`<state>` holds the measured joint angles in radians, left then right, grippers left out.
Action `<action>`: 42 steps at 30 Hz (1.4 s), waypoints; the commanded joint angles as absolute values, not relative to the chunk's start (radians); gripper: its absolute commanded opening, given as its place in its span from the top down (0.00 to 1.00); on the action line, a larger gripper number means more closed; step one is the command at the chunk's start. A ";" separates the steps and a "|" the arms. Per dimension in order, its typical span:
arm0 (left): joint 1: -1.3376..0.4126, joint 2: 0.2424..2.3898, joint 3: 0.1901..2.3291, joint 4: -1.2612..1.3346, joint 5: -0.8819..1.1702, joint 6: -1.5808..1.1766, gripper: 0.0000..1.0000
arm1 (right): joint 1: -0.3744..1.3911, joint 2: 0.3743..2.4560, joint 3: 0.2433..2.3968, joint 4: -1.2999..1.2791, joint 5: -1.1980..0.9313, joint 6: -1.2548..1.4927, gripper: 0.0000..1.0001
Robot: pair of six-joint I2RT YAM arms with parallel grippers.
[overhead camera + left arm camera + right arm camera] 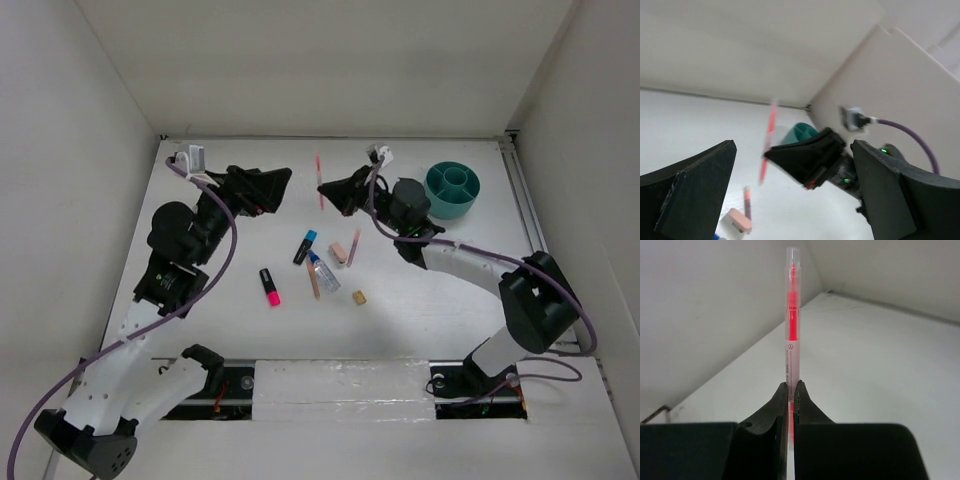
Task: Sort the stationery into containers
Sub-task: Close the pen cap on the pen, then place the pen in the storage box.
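Right pincer (791,392): clamped hard on the pen (791,315) — it pinches the lower end, and the pink shaft stands straight up out of the fingertips in its own wrist view.
Pen: up in the air over the far middle of the tabletop (430,320), held only by the right pincer.
Left pincer (280,192): spread wide, nothing between the fingers. It faces the right pincer with the pen just beside it, and I see no contact.
Organiser (452,190): teal and round, at the far right of the tabletop, well apart from the loose items. What sits in its compartments I cannot tell.
Blue-capped marker (305,247): lying flat at mid-tabletop, near side of the two pincers.
Pink-capped marker (270,287): lying flat, left of the group and nearest the arm bases.
Bottle (323,272): on its side, just beside the blue-capped marker, with an orange pencil (313,282) right against it.
Eraser (338,252): pink, just right of the bottle.
Pink pencil (353,247): slanted — just beyond the eraser, close beside it.
Block (359,297): tiny and tan, alone on the near right of the group.
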<state>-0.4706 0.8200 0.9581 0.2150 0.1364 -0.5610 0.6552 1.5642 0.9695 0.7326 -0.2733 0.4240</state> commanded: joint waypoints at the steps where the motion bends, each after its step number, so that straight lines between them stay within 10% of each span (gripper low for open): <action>1: -0.471 0.813 1.018 0.079 -0.210 -0.587 0.00 | 0.574 1.519 0.971 0.845 -0.233 0.261 1.00; 23: -0.471 0.825 1.049 0.040 -0.187 -0.479 0.00 | -0.119 1.589 0.940 0.934 -0.529 0.075 1.00; 42: -0.471 0.834 1.029 0.089 -0.071 -0.460 0.00 | -0.209 1.804 1.018 0.900 -0.577 0.075 1.00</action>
<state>-0.4698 0.8402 1.0199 0.0196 -0.1051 -0.4824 -0.1928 1.7927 0.9630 0.8654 -0.5575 0.0757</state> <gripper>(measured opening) 0.997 0.057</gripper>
